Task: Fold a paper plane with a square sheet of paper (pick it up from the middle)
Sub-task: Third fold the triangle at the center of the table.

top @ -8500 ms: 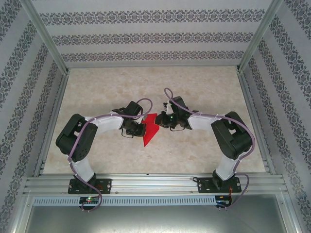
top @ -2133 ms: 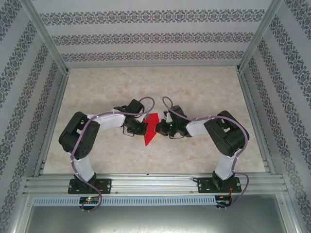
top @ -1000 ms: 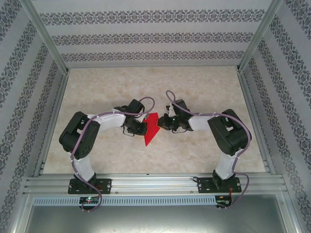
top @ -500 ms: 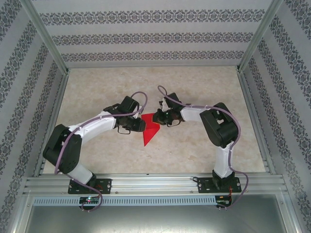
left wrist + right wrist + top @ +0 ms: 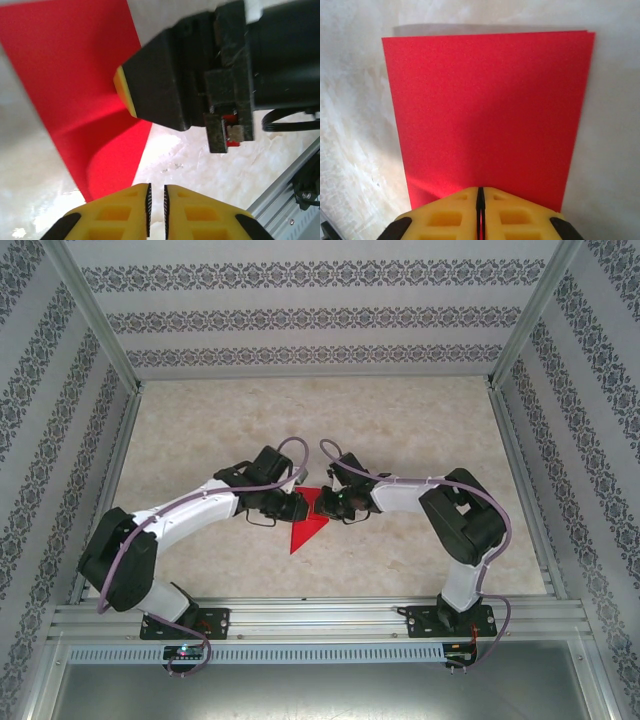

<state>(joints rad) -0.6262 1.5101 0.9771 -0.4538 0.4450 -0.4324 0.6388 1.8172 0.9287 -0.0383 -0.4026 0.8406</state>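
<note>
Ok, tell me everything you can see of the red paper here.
The red paper is thin, matte and bright red, a rectangle in the right wrist view. A slight offset at one far corner suggests two folded layers. It lies flat on the marbled table, mid-table. The nearly shut right pincer sits at its near edge, pressing or pinching, unclear which. The left pincer is by another edge.

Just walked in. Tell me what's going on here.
Two robot arms are working on a red sheet of paper that lies flat on the table. Both grippers meet over it at the table's middle. The right gripper is nearly shut, with its fingertips at the sheet's edge. Whether it pinches the paper is unclear. The left gripper has its fingers almost together with nothing between them, just off the sheet's edge. The sheet looks folded and, from above, comes to a point.
</note>
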